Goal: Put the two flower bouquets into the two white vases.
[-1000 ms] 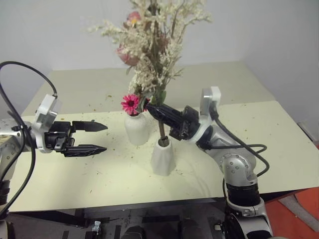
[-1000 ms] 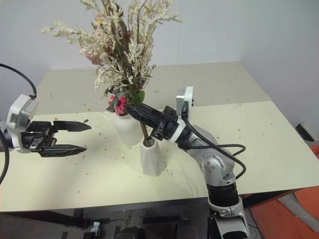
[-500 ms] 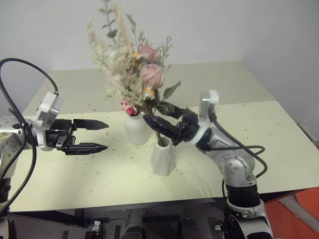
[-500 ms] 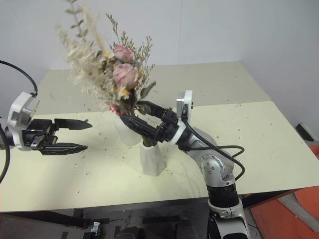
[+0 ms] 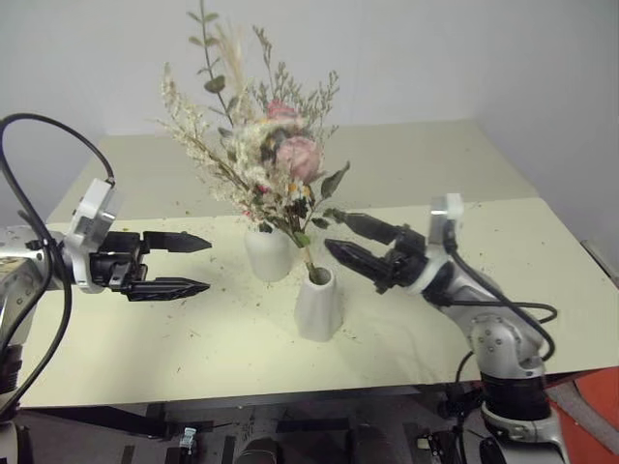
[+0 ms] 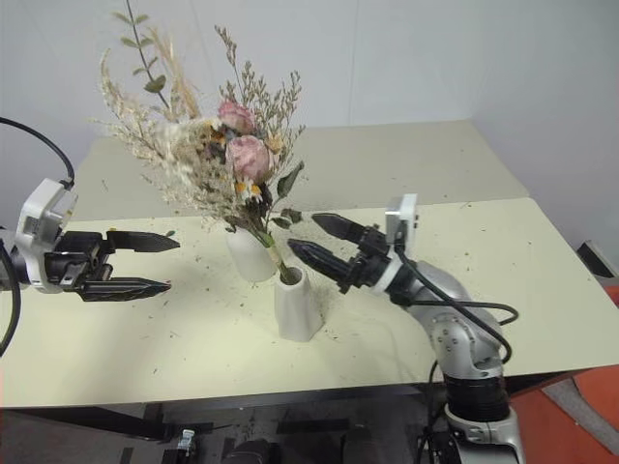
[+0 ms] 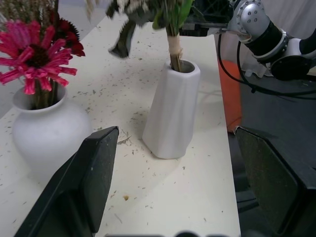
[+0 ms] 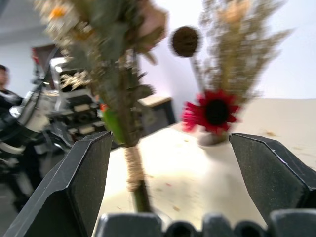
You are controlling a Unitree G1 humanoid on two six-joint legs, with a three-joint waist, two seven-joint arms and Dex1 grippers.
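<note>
1. No readable writing or brand is seen.
2. The bushy cream-white bouquet with pink roses and green leaves (image 5: 261, 155) stands in the tapered matte white cylinder vase (image 5: 317, 304), at table centre.
3. The slim magenta-daisy bunch (image 7: 34, 54), plain in the left wrist view, sits in the round-bodied white vase (image 5: 268, 253), at 10 o'clock from the cylinder.
4. The right gripper (image 5: 334, 232) is spread open at 3 o'clock of the stems; the left gripper (image 5: 198, 263), also open, is held at 9 o'clock.

No legible text, labels or markings.
</note>
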